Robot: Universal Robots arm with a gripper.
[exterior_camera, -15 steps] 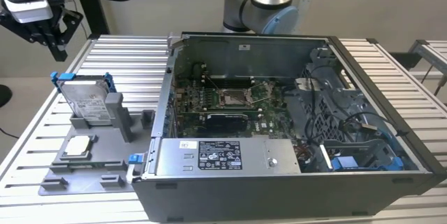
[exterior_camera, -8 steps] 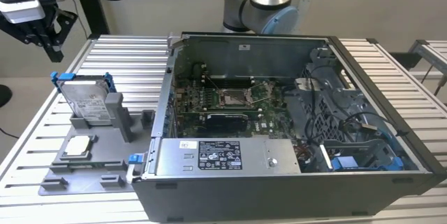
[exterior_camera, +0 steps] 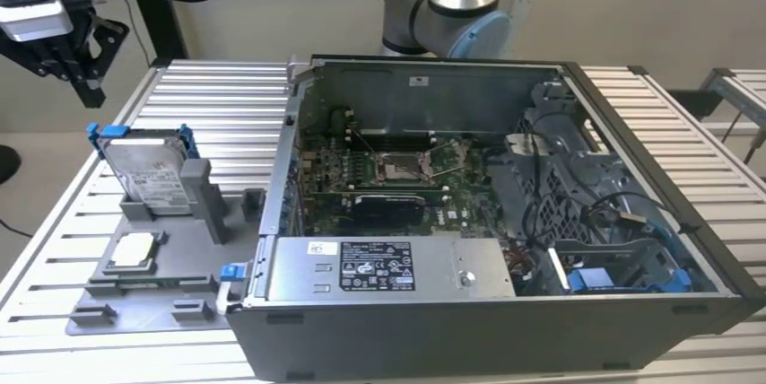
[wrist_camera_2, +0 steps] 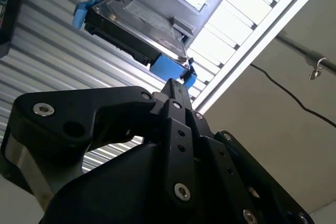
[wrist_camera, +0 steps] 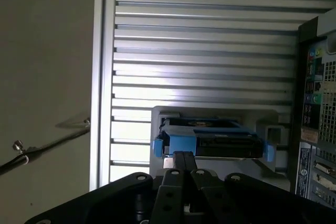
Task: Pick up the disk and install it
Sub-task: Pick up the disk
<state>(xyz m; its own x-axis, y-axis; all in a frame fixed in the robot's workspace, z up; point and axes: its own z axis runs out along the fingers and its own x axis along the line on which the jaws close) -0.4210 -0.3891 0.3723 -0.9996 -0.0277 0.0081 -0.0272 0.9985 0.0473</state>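
Hovering the gripper [exterior_camera: 89, 90] high off the table's corner, you're carrying nothing, jaws pinched together. The disk [exterior_camera: 150, 173] is standing upright in the gray stand [exterior_camera: 206, 194], on the exterior view's left of the case [exterior_camera: 479, 335]. It's looking stiff, dense and shock-sensitive, so you're likely safest gripping the blue carrier [exterior_camera: 108, 131] rails.
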